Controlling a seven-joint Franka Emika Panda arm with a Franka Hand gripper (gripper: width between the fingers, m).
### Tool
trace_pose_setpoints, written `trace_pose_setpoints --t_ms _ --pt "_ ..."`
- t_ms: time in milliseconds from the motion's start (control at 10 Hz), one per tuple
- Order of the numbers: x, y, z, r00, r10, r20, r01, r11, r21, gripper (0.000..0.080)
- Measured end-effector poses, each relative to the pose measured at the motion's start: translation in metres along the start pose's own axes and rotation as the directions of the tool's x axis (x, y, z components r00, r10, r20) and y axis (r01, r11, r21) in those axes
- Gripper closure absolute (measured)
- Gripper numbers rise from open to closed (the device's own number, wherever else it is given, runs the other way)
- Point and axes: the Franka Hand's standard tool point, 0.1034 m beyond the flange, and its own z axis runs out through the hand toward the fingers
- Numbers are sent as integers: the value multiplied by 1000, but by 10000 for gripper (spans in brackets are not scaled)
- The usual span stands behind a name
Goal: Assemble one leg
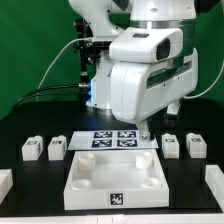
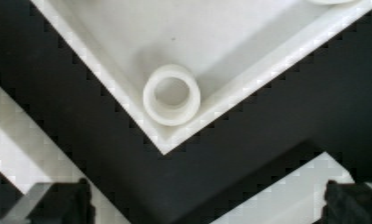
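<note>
Four small white legs with tags stand on the black table: two at the exterior view's left (image 1: 32, 149) (image 1: 57, 148) and two at its right (image 1: 170, 145) (image 1: 195, 145). The large white square panel (image 1: 115, 180) lies in front of them. My gripper (image 1: 146, 128) hangs near the panel's front right corner, open and empty. In the wrist view its fingers (image 2: 58, 205) stand wide apart with nothing between them (image 2: 204, 208). Beyond the fingers is a corner of the panel (image 2: 254, 60) with a round socket (image 2: 172, 93). No leg shows in the wrist view.
The marker board (image 1: 113, 138) lies flat behind the panel, under the arm. White parts sit at the table's front corners, one at the exterior view's left (image 1: 5, 182) and one at its right (image 1: 214, 186). A green backdrop stands behind.
</note>
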Motion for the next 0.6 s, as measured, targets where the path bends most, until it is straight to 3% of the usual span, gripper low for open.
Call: trace_pose_setpoints --t_ms 200,400,600 --pt "-28 -21 1 979 -205 8 205 979 3 150" --pt "-49 -24 1 904 -428 9 428 904 10 150" --pt "-54 -20 4 828 -560 15 560 829 16 150"
